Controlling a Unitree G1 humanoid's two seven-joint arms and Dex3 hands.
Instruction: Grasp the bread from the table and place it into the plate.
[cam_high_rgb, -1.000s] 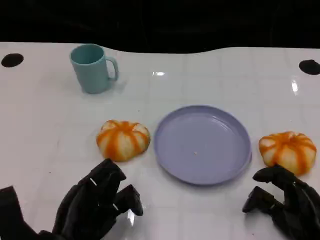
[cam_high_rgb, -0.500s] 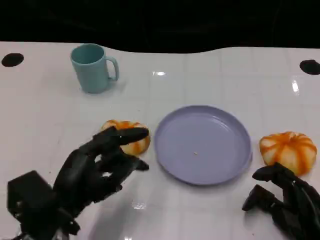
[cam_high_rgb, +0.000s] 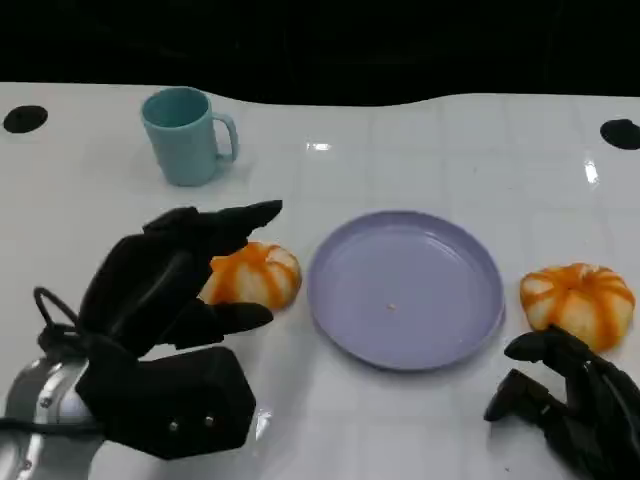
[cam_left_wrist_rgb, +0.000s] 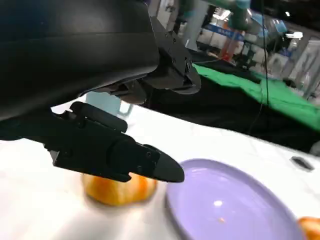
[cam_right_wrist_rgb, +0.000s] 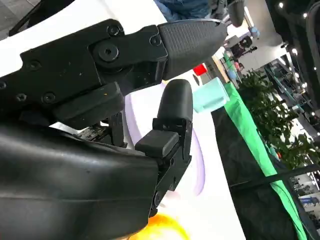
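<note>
From the wrist I see my right hand (cam_right_wrist_rgb: 150, 95) with its black fingers (cam_right_wrist_rgb: 190, 37) spread, empty. Beyond them lie the purple plate (cam_right_wrist_rgb: 197, 165) and a teal mug (cam_right_wrist_rgb: 210, 95) on the white worktop (cam_right_wrist_rgb: 220, 210), orange bread (cam_right_wrist_rgb: 162, 230) at six o'clock.

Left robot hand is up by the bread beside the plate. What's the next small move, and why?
Probably lower the left robot hand and close it on the bread: its fingers are spread over the bun without gripping it. The plate sits empty right beside it.
</note>
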